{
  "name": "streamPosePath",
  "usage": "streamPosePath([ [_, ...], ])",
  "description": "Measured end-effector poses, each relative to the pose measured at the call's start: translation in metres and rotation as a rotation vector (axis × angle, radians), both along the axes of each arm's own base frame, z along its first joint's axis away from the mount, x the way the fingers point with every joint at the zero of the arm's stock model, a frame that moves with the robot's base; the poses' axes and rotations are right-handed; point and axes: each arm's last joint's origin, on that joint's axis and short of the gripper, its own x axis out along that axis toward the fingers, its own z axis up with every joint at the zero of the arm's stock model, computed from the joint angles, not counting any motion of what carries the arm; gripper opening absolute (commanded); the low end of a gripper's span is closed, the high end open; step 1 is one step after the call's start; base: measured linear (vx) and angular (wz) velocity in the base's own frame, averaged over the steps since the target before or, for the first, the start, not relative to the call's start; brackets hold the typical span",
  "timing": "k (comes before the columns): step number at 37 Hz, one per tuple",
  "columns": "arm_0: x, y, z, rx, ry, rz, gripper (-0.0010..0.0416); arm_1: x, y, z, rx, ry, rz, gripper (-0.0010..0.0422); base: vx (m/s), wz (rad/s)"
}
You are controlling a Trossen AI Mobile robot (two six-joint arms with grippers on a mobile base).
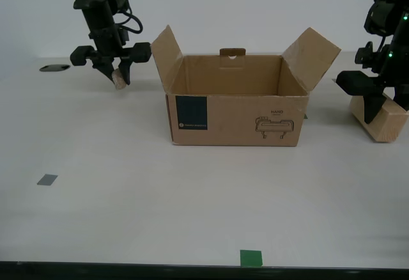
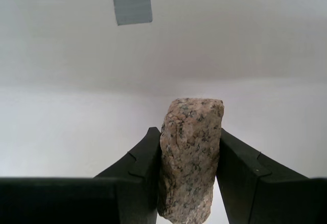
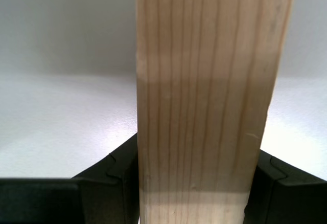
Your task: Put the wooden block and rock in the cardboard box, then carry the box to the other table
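While open, cardboard box [image 1: 234, 112] unfilled.

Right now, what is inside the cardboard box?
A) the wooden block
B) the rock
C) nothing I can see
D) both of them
C: the cardboard box shows only bare inner walls, while the rock sits in my second end effector and the wooden block in my first end effector.

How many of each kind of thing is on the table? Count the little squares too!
Cardboard box: 1
Wooden block: 1, in my first claw
Rock: 1, in my second claw
Grey squares: 3
Green square: 1
Total: 7
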Motion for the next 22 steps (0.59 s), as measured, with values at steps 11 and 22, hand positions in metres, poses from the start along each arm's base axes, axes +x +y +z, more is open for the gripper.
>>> streamPosePath([
  [11,-0.001,0.0,0.038,0.0,-0.076,0.0,-0.0001,-0.007,0.001,0.03,0.004,-0.028,-0.039,-0.0001,0.0,0.0],
  [22,-0.009,0.0,0.083,0.0,-0.178,0.0,-0.0001,-0.018,0.003,0.086,-0.01,-0.142,-0.051,-0.0001,0.0,0.0],
])
